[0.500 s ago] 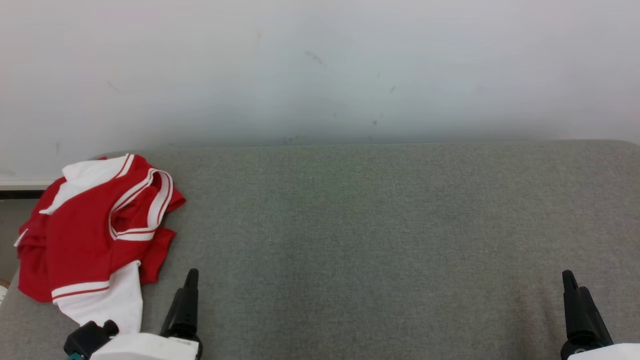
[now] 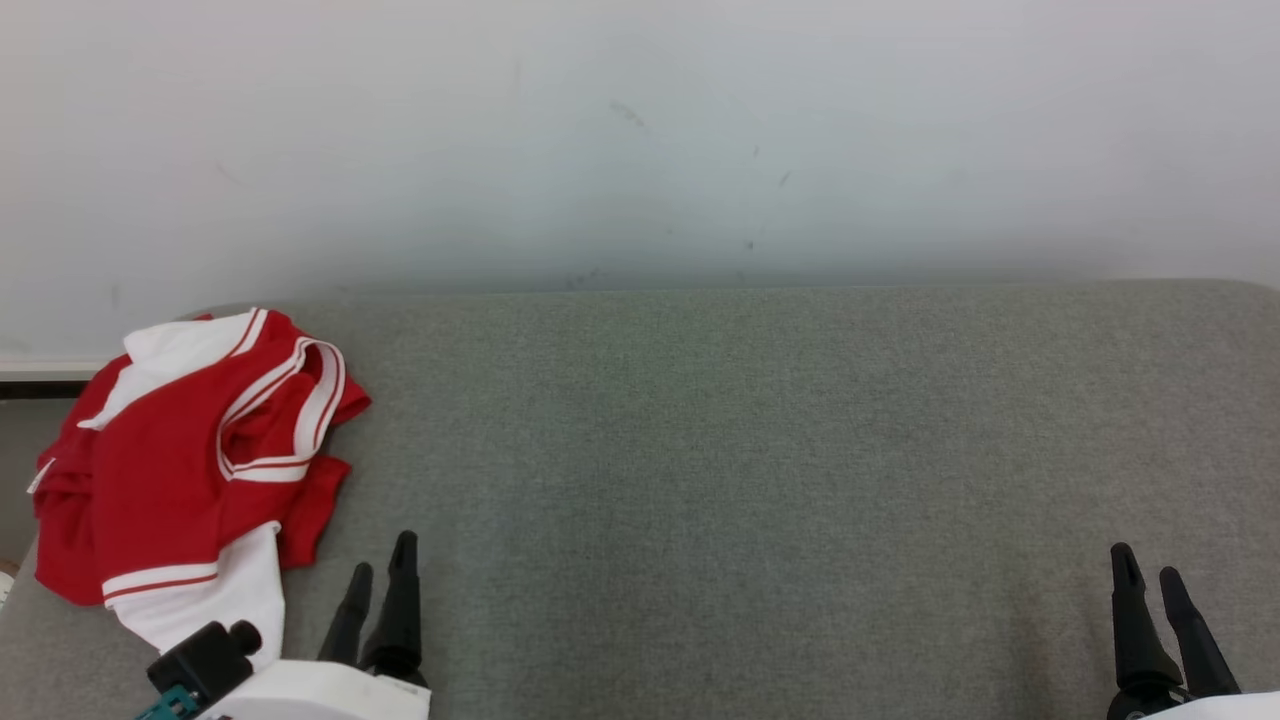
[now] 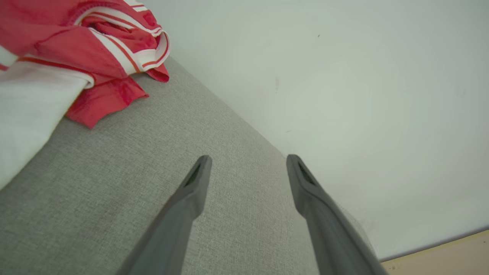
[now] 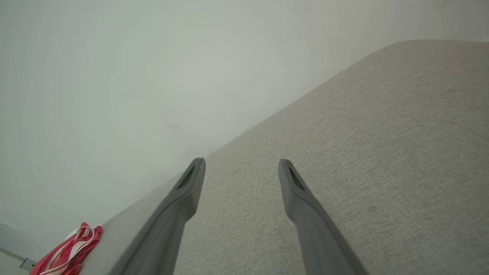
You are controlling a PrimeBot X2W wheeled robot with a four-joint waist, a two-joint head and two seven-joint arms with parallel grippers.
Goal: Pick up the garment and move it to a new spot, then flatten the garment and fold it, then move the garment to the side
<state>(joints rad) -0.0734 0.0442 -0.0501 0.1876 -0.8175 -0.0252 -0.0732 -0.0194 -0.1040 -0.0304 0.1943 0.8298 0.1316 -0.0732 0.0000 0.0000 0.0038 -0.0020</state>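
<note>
Red-and-white jersey lying crumpled at left end of counter. Left tool, fingers apart, hovering just beside its near-right edge; right tool, likewise apart, hanging far right. Best aiming at raised striped fold.

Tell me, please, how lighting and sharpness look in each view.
Head view: soft, even light, no glare, garment sharp. Left wrist view: tilted wide-angle, garment's white part nearly washed out. Right wrist view: pale, flat wall, right claw crisp, garment small at the corner.

No text, label or number can be read; the crumpled red-and-white fabric garment seems to bear only stripes.
</note>
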